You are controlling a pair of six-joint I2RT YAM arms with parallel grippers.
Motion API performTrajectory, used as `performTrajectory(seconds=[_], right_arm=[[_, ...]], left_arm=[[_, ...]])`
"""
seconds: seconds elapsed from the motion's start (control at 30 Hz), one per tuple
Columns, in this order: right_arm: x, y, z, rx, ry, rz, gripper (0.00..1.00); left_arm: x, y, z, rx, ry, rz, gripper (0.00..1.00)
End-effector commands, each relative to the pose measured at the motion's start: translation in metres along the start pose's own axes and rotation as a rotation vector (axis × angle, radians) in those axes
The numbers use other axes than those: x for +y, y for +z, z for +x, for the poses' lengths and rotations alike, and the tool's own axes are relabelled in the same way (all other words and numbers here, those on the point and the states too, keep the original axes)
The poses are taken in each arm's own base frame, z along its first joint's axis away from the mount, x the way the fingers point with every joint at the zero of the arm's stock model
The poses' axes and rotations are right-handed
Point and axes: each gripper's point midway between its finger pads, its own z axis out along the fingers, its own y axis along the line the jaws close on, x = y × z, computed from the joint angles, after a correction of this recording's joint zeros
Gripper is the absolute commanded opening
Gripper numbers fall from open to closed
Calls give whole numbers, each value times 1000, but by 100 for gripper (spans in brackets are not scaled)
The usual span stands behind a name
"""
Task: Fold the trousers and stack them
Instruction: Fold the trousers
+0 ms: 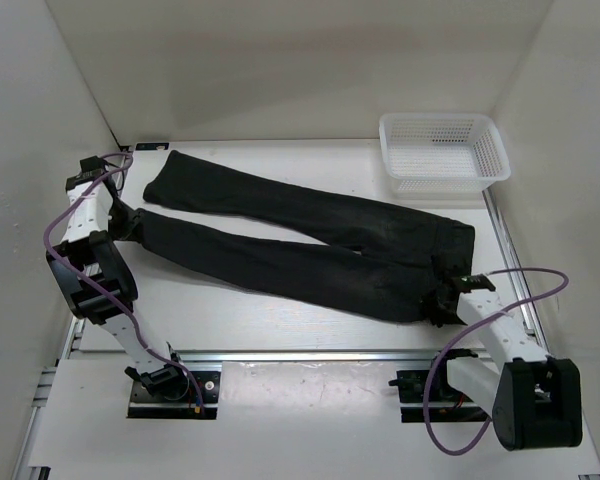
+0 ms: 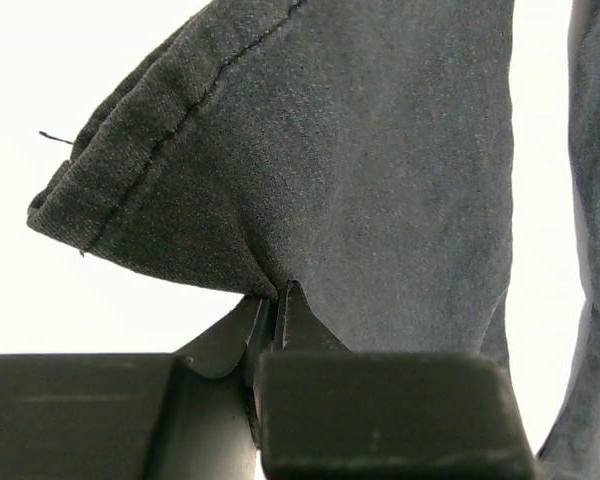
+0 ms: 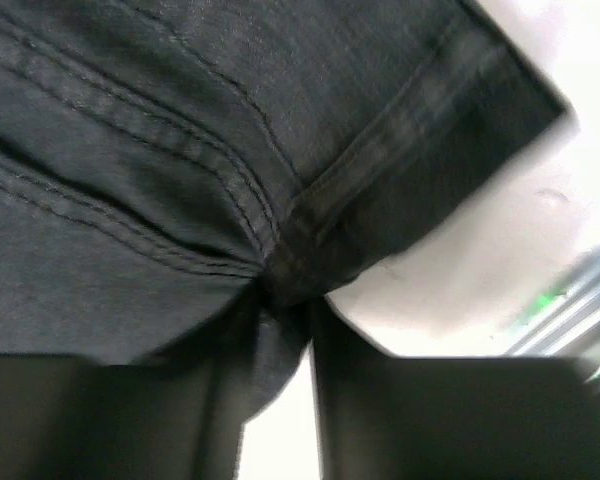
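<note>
- Black trousers [image 1: 310,245] lie spread across the counter [image 1: 280,330]. The legs splay toward the left wall and the waistband sits at the right, near a white mesh basket [image 1: 442,150].
- The left hand [image 2: 277,300] is clamped on the hem corner of the nearer leg, with fabric bunching at the pinch.
- The right hand [image 3: 280,300] grips the near waistband edge beside a seam. The blurred wrist view suggests a full bite of cloth, though its depth is hard to tell.
- The step in hand appears to be the first fold, laying the near leg lengthwise over the far one.
- Done well, both hands would rise together just clear of the counter and hold the cloth taut between them. They would then carry the near edge across so hem meets hem and waistband meets waistband.
- Uneven lift or slack would likely leave a sagging, skewed crease.
</note>
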Motion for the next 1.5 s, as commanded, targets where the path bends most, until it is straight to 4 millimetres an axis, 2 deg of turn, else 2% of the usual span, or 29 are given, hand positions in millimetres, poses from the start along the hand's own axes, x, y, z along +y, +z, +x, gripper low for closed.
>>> performTrajectory(seconds=[0.0, 0.07, 0.13, 0.33, 0.43, 0.47, 0.5, 0.63, 0.8, 0.83, 0.9, 0.93, 0.97, 1.03, 1.1, 1.2, 1.27, 1.3, 1.33, 1.37, 1.4, 1.43, 1.47], right_arm=[[18, 4, -19, -73, 12, -18, 16], [29, -8, -32, -110, -2, -36, 0], [34, -25, -49, -180, -30, -40, 0], [55, -106, -97, -380, -104, -217, 0], [52, -128, -105, -402, -149, -215, 0], [57, -142, -108, -407, -141, -243, 0], [53, -146, -108, -403, -165, -228, 0], [41, -169, -107, -417, -171, -265, 0], [14, -183, -102, -442, -167, -287, 0], [5, -181, -99, -429, -177, -263, 0], [4, -193, -97, -434, -166, -312, 0], [0, -192, -95, -424, -163, -299, 0], [1, -199, -97, -438, -152, -324, 0], [-6, -199, -94, -426, -162, -302, 0], [-10, -201, -98, -443, -157, -287, 0], [-7, -208, -99, -447, -162, -308, 0], [-1, -207, -103, -449, -175, -288, 0], [0, -206, -108, -470, -169, -273, 0], [5, -202, -112, -470, -173, -249, 0], [6, -199, -113, -472, -187, -226, 0], [10, -198, -116, -479, -185, -221, 0], [17, -194, -118, -476, -200, -210, 0], [19, -192, -122, -485, -199, -199, 0]], left_arm=[[-3, -29, -16, -91, -13, 31, 10], [-1, -29, -14, -84, -13, 27, 10], [-5, -41, -21, -109, -15, 43, 10], [-13, -93, -40, -198, -22, 100, 10], [-17, -118, -46, -237, -25, 136, 10], [-18, -132, -48, -260, -26, 151, 10], [-18, -141, -49, -276, -28, 161, 10], [-11, -163, -49, -321, -42, 183, 10], [22, -163, -35, -320, -61, 134, 10], [31, -173, -33, -350, -77, 134, 10], [42, -172, -24, -347, -76, 121, 10], [49, -180, -22, -373, -81, 125, 10], [50, -183, -20, -380, -81, 129, 10], [51, -191, -15, -397, -71, 149, 10], [33, -191, -11, -377, -8, 238, 10], [10, -191, -18, -382, 72, 259, 10], [0, -177, -25, -353, 99, 234, 10], [-9, -181, -31, -363, 110, 247, 10], [-14, -167, -36, -337, 118, 226, 10], [-21, -163, -42, -339, 125, 223, 10], [-32, -169, -49, -365, 141, 225, 10], [-40, -153, -53, -340, 153, 204, 10], [-49, -150, -55, -345, 173, 193, 10]])
